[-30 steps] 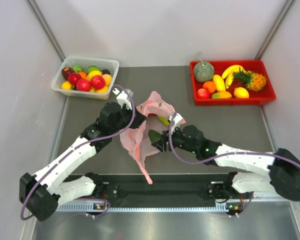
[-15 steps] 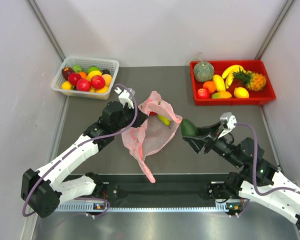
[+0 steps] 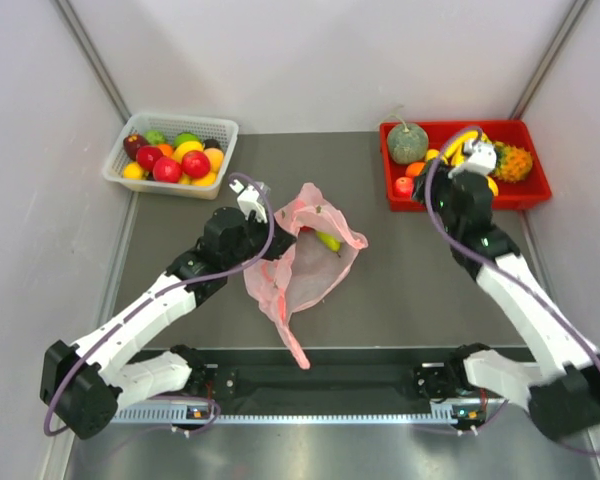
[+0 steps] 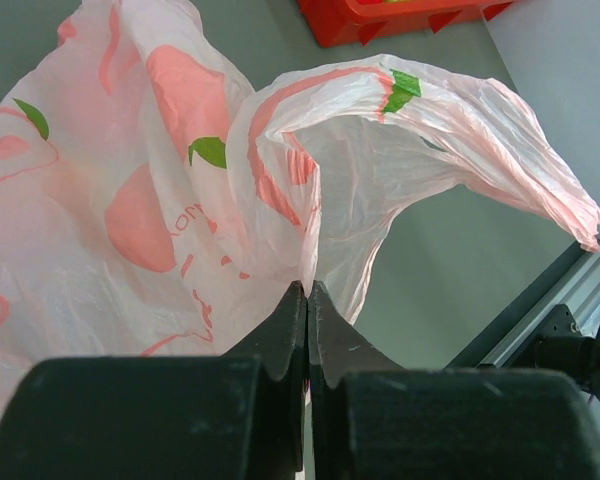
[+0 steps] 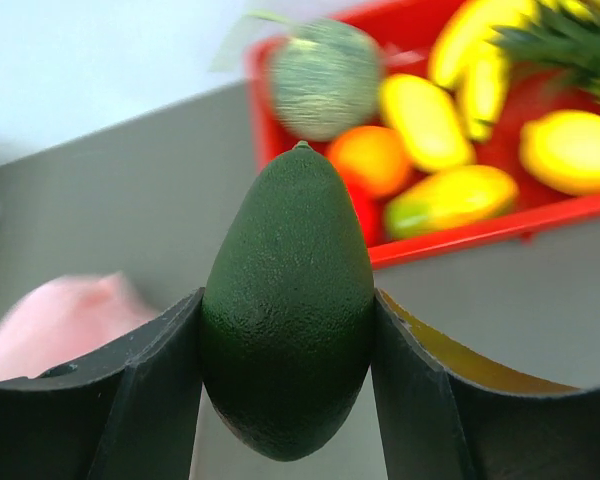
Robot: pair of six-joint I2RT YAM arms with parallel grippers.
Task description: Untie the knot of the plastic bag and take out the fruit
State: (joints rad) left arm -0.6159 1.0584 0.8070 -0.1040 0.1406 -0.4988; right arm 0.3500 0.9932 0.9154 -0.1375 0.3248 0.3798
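The pink plastic bag (image 3: 305, 268) lies open and crumpled mid-table; no tied knot shows, and one loose handle strip (image 3: 293, 350) trails toward the near edge. A yellow-green fruit (image 3: 327, 240) lies in the bag's mouth. My left gripper (image 3: 271, 246) is shut on the bag's left edge; in the left wrist view its jaws (image 4: 307, 291) pinch a fold of the film (image 4: 180, 190). My right gripper (image 3: 427, 190) is at the red tray's left front corner, raised. In the right wrist view it (image 5: 287, 296) is shut on a dark green avocado (image 5: 285, 240).
The red tray (image 3: 520, 199) at the back right holds a grey-green melon (image 3: 407, 143), bananas, a pineapple (image 3: 507, 160) and small fruits; it also shows in the right wrist view (image 5: 500, 233). A white basket (image 3: 226, 134) of fruit stands at the back left. Walls enclose the table.
My right arm has lifted the avocado out of the bag and swung it right and back to the red tray. My left gripper has kept its hold on the bag.
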